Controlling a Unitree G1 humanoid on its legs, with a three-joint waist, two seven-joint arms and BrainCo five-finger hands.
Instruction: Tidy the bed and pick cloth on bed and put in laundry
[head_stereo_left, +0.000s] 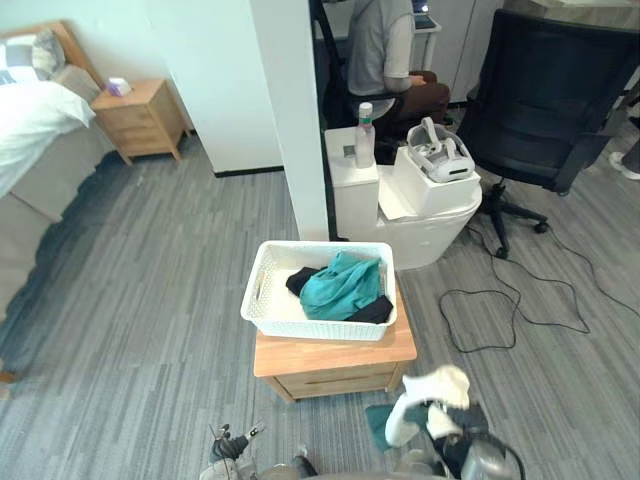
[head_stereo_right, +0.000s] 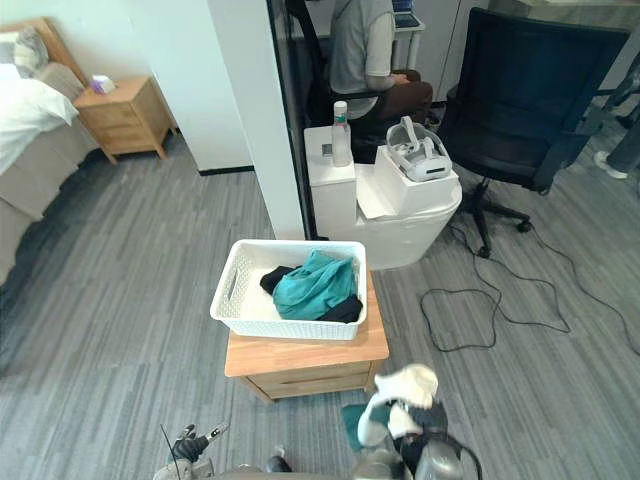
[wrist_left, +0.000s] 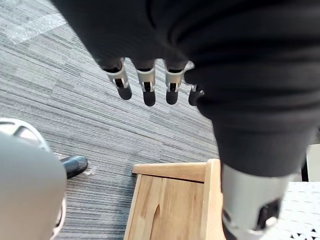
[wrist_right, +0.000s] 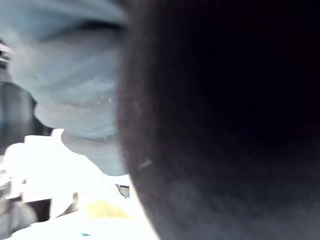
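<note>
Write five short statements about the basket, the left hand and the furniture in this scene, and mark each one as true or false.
1. The white basket stands on the small wooden table. True.
2. The basket is empty. False: a teal cloth and a black cloth lie in it.
3. The left hand grips a cloth. False: its fingers are straight and hold nothing, above the grey floor.
4. A bottle stands upright on the white cabinet. True.
5. The bed is on the robot's right. False: it is far to the left.
</note>
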